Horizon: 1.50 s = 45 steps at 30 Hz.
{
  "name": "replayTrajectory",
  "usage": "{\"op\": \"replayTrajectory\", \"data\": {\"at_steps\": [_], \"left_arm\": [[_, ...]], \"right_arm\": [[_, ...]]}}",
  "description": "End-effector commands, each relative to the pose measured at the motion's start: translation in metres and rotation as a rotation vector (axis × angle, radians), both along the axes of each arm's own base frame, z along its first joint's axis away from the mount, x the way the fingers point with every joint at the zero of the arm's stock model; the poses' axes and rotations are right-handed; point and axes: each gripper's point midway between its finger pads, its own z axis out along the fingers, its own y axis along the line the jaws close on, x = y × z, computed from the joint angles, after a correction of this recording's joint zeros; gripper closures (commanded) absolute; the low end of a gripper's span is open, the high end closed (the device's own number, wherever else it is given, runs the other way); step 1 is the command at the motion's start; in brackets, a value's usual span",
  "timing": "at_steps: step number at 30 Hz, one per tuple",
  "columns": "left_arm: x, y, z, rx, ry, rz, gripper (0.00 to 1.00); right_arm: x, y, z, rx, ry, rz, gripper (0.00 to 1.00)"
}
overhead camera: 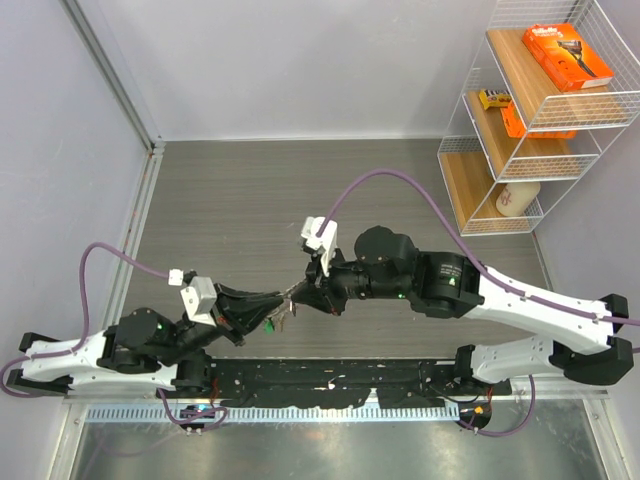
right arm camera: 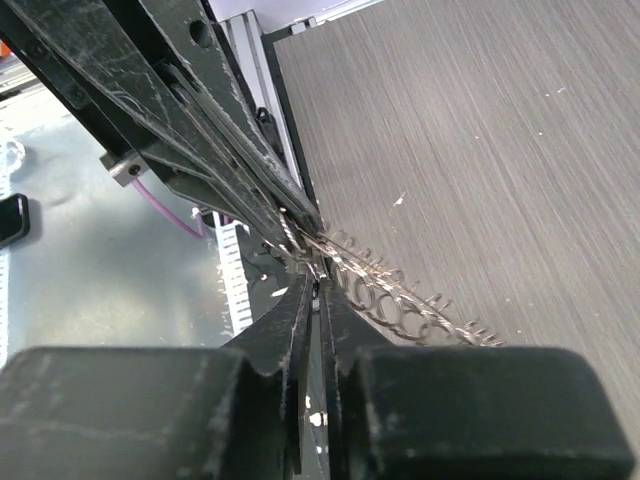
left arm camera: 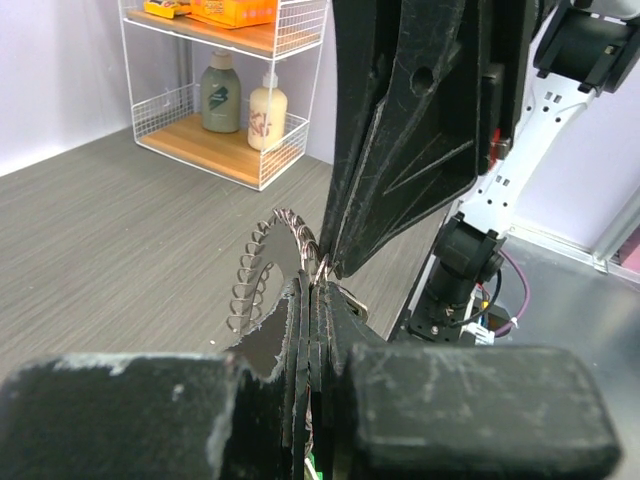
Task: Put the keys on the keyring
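Left gripper [overhead camera: 281, 305] is clamping fully shut on the keyring [left arm camera: 258, 272], holding it mid-air between the arms. Right gripper [overhead camera: 303, 291] is meeting it tip-to-tip, fingers closed; can't tell on what. Suggest keeping left rigid, right threading slowly.

The left claw [overhead camera: 284, 303] and right claw [overhead camera: 304, 290] meet tip to tip above the bench [overhead camera: 240, 190]. Each blocks the other's forward path, and the keyring [overhead camera: 286, 316] is wedged at the junction. Beyond both claws, open bench surface extends to the back wall. Far to the right of the right claw, a wire shelf rack [overhead camera: 530, 120] stands at the bench edge. A purple cable [overhead camera: 400, 178] arches above the right arm behind its claw.
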Motion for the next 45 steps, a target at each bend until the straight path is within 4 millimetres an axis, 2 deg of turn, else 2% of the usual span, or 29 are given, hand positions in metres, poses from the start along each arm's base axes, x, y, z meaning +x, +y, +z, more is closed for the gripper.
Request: {"op": "replayTrajectory", "data": {"at_steps": [1, 4, 7, 11, 15, 18, 20, 22, 37, 45], "left_arm": [[-0.008, 0.004, 0.032, -0.123, -0.024, -0.047, 1.0], [-0.008, 0.003, 0.037, -0.141, -0.027, -0.048, 1.0], [-0.008, 0.001, 0.038, -0.139, -0.024, -0.048, 1.0], [-0.008, -0.001, 0.04, -0.152, -0.003, -0.05, 1.0], [-0.008, -0.003, 0.042, -0.16, 0.017, -0.046, 1.0], [-0.009, -0.006, 0.044, -0.16, 0.022, -0.052, 1.0], [-0.01, -0.008, 0.044, -0.159, 0.024, -0.062, 1.0], [-0.011, -0.008, 0.045, -0.164, 0.023, -0.067, 1.0], [-0.019, -0.001, 0.046, -0.188, 0.026, -0.114, 1.0], [-0.022, -0.001, 0.044, -0.19, 0.026, -0.13, 1.0]], "right_arm": [[0.005, -0.015, 0.031, 0.103, -0.035, -0.04, 0.78], [0.002, -0.022, 0.038, 0.113, -0.053, -0.03, 0.65], [-0.001, -0.026, 0.045, 0.108, -0.082, -0.006, 0.61], [-0.008, -0.024, 0.051, 0.087, -0.116, 0.057, 0.61], [-0.017, -0.018, 0.049, 0.05, -0.172, 0.148, 0.62], [-0.036, -0.014, 0.042, 0.011, -0.246, 0.255, 0.61], [-0.04, -0.009, 0.033, -0.046, -0.287, 0.277, 0.61], [-0.043, -0.006, 0.033, -0.067, -0.32, 0.292, 0.61], [-0.044, -0.007, 0.046, -0.047, -0.451, 0.287, 0.6], [-0.052, -0.006, 0.065, 0.018, -0.476, 0.309, 0.6]]}}
